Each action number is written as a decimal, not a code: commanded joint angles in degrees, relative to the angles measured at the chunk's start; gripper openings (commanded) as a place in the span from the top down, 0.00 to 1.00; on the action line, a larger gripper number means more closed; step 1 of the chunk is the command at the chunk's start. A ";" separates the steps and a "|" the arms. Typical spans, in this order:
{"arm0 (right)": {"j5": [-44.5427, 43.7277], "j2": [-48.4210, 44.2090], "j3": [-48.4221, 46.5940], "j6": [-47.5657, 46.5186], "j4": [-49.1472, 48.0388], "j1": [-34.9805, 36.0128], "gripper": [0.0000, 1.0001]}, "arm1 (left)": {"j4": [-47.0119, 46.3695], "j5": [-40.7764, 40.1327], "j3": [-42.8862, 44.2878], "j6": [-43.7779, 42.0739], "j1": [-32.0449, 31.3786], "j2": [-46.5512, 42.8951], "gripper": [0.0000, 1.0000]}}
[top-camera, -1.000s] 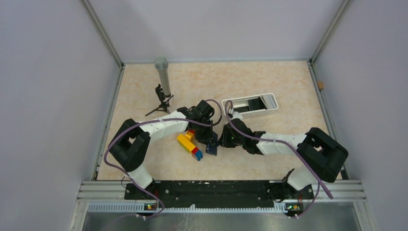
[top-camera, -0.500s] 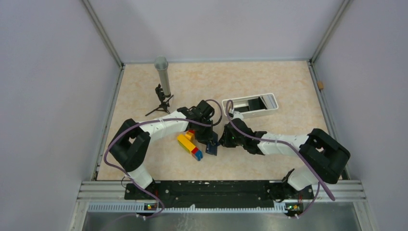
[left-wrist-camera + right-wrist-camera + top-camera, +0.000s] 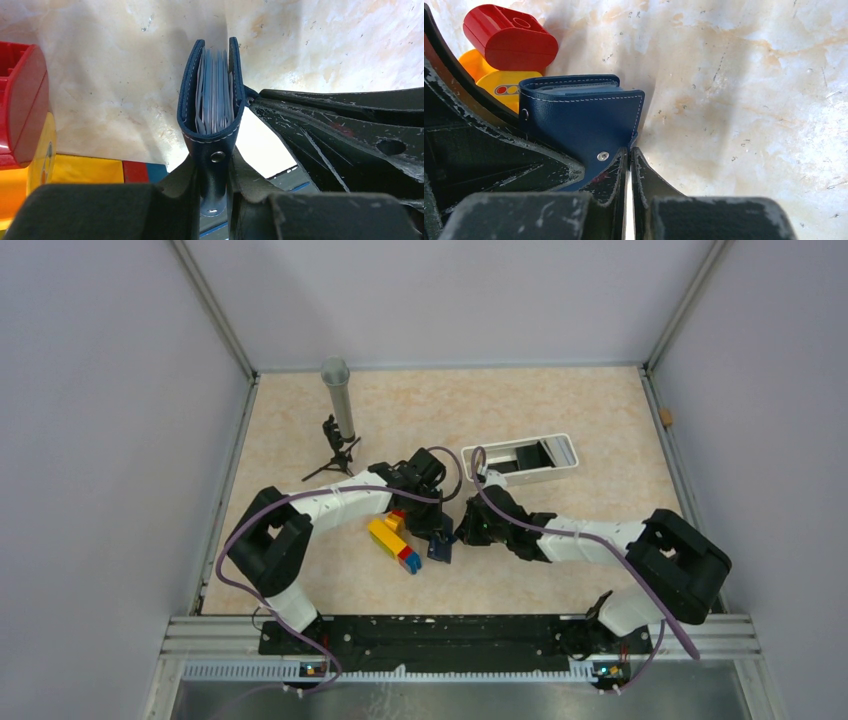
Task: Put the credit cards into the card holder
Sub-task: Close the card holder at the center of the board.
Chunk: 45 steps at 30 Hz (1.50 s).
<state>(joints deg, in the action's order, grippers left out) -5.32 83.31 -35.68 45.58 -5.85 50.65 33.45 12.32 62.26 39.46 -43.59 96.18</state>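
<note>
From overhead I see both arms meeting mid-surface. The small navy-blue soft fold-over card holder is only a dark scrap between them, just beside the yellow, red and blue plastic toy bricks. The white oblong plastic tray lies well apart behind. My left wrist camera gives what that view hides: the left hand is clenched on the card holder's snap tab, holding it edge-on to the lens, covers slightly parted and pale inner sleeves showing. The right wrist camera instead shows the outer cover and its stud side-on, with the right hand pressed closed and its tips touching the cover's lower corner. A thin pale sliver sits between those fingers; I cannot tell whether it is a card or the surface beyond
</note>
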 commanded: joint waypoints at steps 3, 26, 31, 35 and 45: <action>-0.16 -1.33 -0.63 0.12 -1.36 0.76 1.00 | 3.38 -3.37 0.52 -1.85 -0.22 1.65 1.00; 7.33 -1.70 5.32 2.67 -15.28 0.60 1.00 | 3.14 -3.92 -0.36 -1.95 -0.16 2.27 1.00; 7.34 -2.94 6.77 3.00 -17.14 0.44 1.00 | 3.11 -4.18 -0.52 -2.01 -0.18 2.56 1.00; 7.30 -3.24 7.70 3.43 -18.94 0.31 1.00 | 3.11 -4.23 -0.56 -2.02 -0.18 2.35 1.00; 7.77 -2.72 8.87 3.94 -23.03 0.01 1.00 | 2.85 -3.52 -0.57 -2.51 -0.18 2.36 1.00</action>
<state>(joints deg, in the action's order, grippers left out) 0.71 82.19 -26.70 48.73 -22.92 50.57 33.56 12.36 62.35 39.13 -43.59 96.53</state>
